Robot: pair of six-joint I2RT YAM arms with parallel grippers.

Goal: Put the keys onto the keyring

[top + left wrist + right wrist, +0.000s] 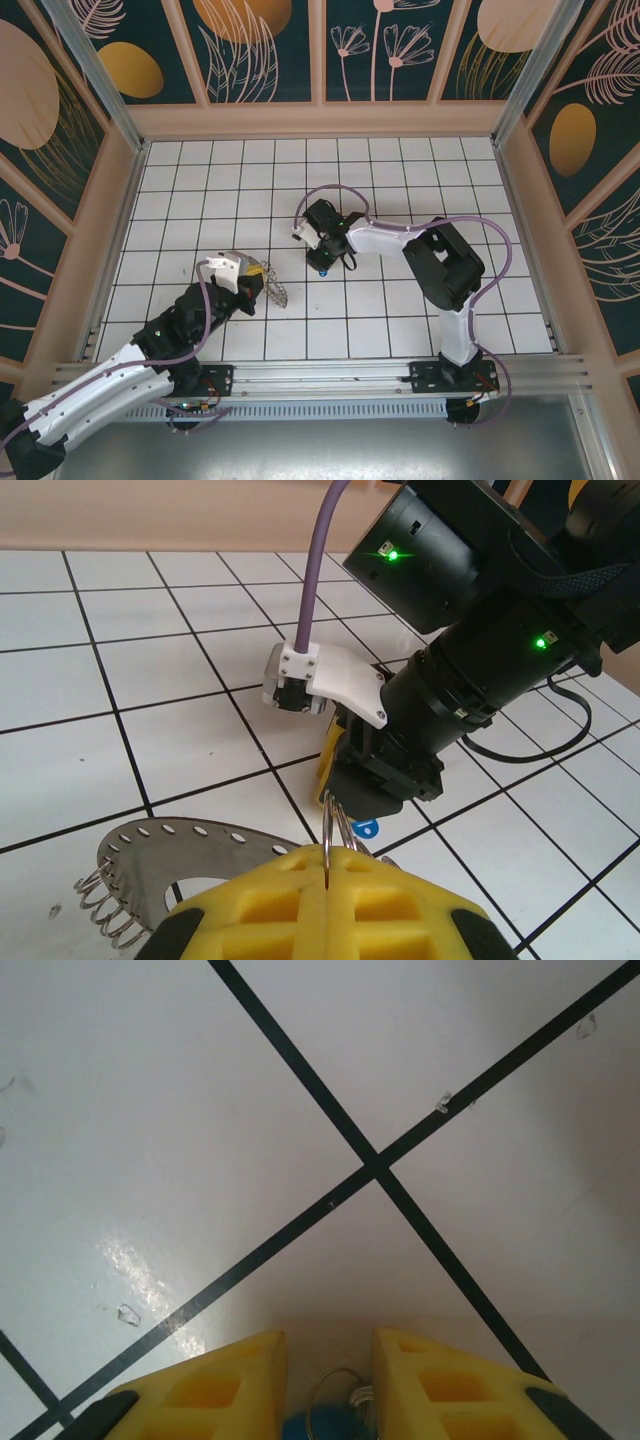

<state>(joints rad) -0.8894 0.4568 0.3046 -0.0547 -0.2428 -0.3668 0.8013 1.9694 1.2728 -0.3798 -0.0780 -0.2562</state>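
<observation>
The left gripper (328,862) has its yellow, ribbed plastic fingers pressed tight together, pinching a thin silvery wire loop (334,826) that stands upright out of the seam between them. That loop belongs to the flat grey metal keyring (170,846), a wide washer-shaped plate with a row of small round holes along its rim and springy wire coils fringing its edge. The keyring is held tilted well above the glossy white tiled floor (200,1110) with its dark grout lines; its lower part is hidden behind the yellow fingers.

The right gripper (328,1342) points down at the floor just beyond the pinched loop, its yellow fingers a little apart. Between them sits the small key (315,1428) with a blue plastic head, close to the floor, with a fine wire curl over it. The frame edge cuts off the key, so its blade is out of sight, and I cannot tell whether the fingers press on the head.
</observation>
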